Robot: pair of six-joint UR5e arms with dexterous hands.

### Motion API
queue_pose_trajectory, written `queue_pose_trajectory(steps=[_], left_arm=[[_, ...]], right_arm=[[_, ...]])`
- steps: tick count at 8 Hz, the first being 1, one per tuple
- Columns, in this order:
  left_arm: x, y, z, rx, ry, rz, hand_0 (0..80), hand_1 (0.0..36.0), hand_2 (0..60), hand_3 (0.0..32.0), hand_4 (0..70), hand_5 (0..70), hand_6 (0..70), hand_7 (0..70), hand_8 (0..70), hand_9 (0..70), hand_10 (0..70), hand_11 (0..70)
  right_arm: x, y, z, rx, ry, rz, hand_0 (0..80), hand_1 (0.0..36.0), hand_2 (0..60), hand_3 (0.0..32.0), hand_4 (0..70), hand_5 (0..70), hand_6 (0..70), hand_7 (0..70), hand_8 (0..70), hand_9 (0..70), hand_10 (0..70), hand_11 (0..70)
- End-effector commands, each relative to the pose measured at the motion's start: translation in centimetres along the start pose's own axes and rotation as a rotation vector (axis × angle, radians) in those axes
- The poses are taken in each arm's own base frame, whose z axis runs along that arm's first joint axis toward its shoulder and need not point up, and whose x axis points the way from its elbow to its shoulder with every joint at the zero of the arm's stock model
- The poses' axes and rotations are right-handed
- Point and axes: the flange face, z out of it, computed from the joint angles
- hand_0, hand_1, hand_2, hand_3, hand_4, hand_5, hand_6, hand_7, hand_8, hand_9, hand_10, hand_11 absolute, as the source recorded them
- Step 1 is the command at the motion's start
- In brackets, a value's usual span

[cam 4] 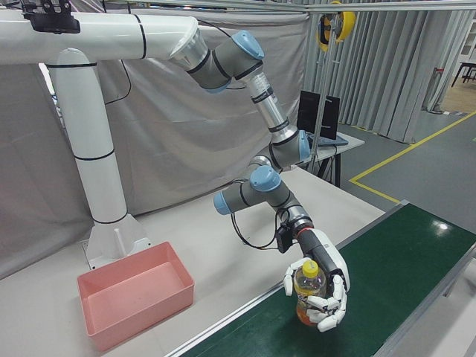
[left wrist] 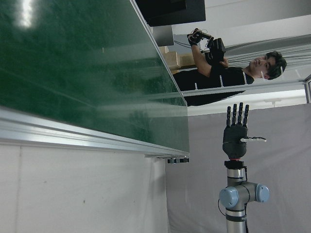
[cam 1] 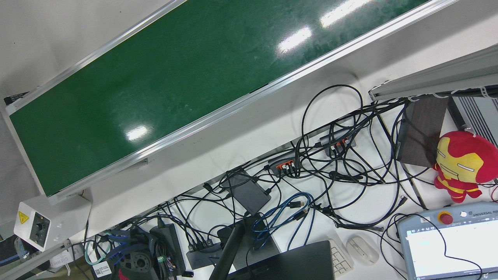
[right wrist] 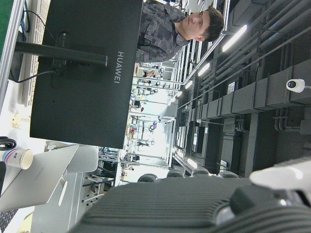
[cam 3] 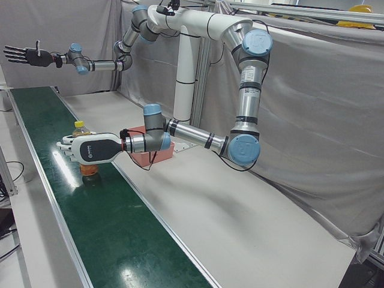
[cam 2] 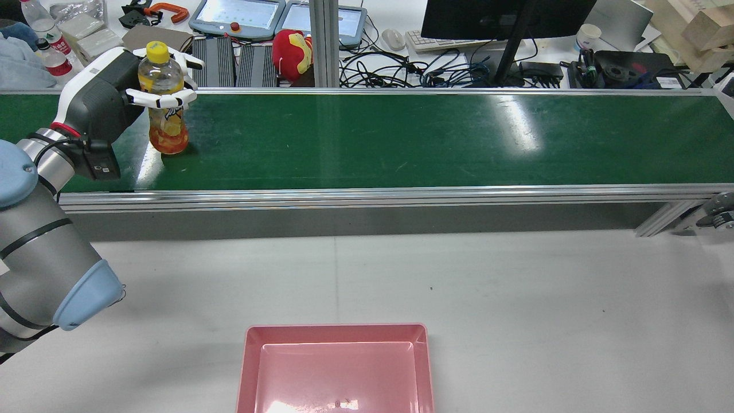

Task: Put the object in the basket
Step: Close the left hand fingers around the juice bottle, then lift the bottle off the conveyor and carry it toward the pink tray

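A clear bottle with orange drink and a yellow cap stands upright on the green conveyor belt, at its far left in the rear view. My left hand, white and grey, has its fingers wrapped around the bottle's upper half. This also shows in the right-front view, with the hand around the bottle. The pink basket sits empty on the white table near the robot. My right hand, black, is raised high past the belt's far end with its fingers spread and holds nothing.
The white table lies between belt and basket. Behind the belt a desk holds cables, a monitor, teach pendants and a red plush toy. A person stands beyond the belt's end.
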Motion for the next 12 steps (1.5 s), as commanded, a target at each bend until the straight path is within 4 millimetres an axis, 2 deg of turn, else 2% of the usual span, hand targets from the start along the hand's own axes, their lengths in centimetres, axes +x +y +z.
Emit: queue_pose_trajectory(steps=[1,2,3,4,5,6,7,8,10,12], left_arm=[[0.4,2.1,0.7,0.022,-0.007,0.01,56.9,21.4,57.4,0.0,44.2,70.0,64.0,66.2,70.0,70.0,70.0,70.0],[0.5,2.3,0.7,0.017,-0.006,0.005,55.7,22.4,60.0,0.0,43.9,70.0,66.2,67.7,70.0,70.0,70.0,70.0],[0.9,3.5,0.3,-0.013,-0.006,-0.011,53.7,21.7,60.0,0.0,42.8,70.0,66.2,67.9,70.0,70.0,70.0,70.0],[0.8,6.0,-1.0,-0.067,-0.023,-0.038,52.2,20.9,60.0,0.0,41.5,70.0,65.9,68.0,70.0,70.0,70.0,70.0],[-0.6,8.8,-2.7,-0.124,-0.087,-0.063,51.2,20.4,60.0,0.0,40.8,70.0,66.0,67.9,70.0,70.0,70.0,70.0],[-1.0,10.7,-4.1,-0.163,-0.133,-0.078,50.8,20.5,60.0,0.0,40.8,70.0,66.6,68.3,70.0,70.0,70.0,70.0],[-2.6,12.2,-5.3,-0.191,-0.201,-0.088,50.5,20.6,60.0,0.0,39.8,70.0,66.8,68.9,70.0,70.0,70.0,70.0],[-5.1,14.1,-6.7,-0.226,-0.253,-0.112,50.5,20.9,60.0,0.0,40.4,70.0,67.8,69.5,70.0,70.0,70.0,70.0],[-13.5,18.3,-10.7,-0.285,-0.411,-0.168,51.4,21.2,60.0,0.0,41.1,70.0,67.2,68.4,70.0,70.0,67.6,70.0],[-19.4,21.1,-14.8,-0.323,-0.533,-0.203,52.2,22.3,60.0,0.0,43.2,70.0,66.2,67.6,70.0,70.0,63.8,70.0]], right_arm=[[0.0,0.1,0.1,-0.003,0.0,0.0,0.0,0.0,0.0,0.0,0.0,0.0,0.0,0.0,0.0,0.0,0.0,0.0],[0.0,0.1,0.0,-0.001,0.0,0.0,0.0,0.0,0.0,0.0,0.0,0.0,0.0,0.0,0.0,0.0,0.0,0.0],[0.0,0.1,0.0,-0.001,0.0,0.001,0.0,0.0,0.0,0.0,0.0,0.0,0.0,0.0,0.0,0.0,0.0,0.0],[0.0,0.1,0.1,-0.001,0.0,0.0,0.0,0.0,0.0,0.0,0.0,0.0,0.0,0.0,0.0,0.0,0.0,0.0],[0.0,0.0,0.0,0.0,0.0,0.001,0.0,0.0,0.0,0.0,0.0,0.0,0.0,0.0,0.0,0.0,0.0,0.0],[0.0,-0.1,0.0,0.002,0.0,0.0,0.0,0.0,0.0,0.0,0.0,0.0,0.0,0.0,0.0,0.0,0.0,0.0],[0.0,-0.2,-0.1,0.003,0.0,0.001,0.0,0.0,0.0,0.0,0.0,0.0,0.0,0.0,0.0,0.0,0.0,0.0],[0.0,-0.2,-0.1,0.003,0.0,0.0,0.0,0.0,0.0,0.0,0.0,0.0,0.0,0.0,0.0,0.0,0.0,0.0],[0.0,-0.1,0.0,0.002,0.0,0.0,0.0,0.0,0.0,0.0,0.0,0.0,0.0,0.0,0.0,0.0,0.0,0.0],[0.0,-0.1,0.0,0.002,0.0,0.001,0.0,0.0,0.0,0.0,0.0,0.0,0.0,0.0,0.0,0.0,0.0,0.0]])
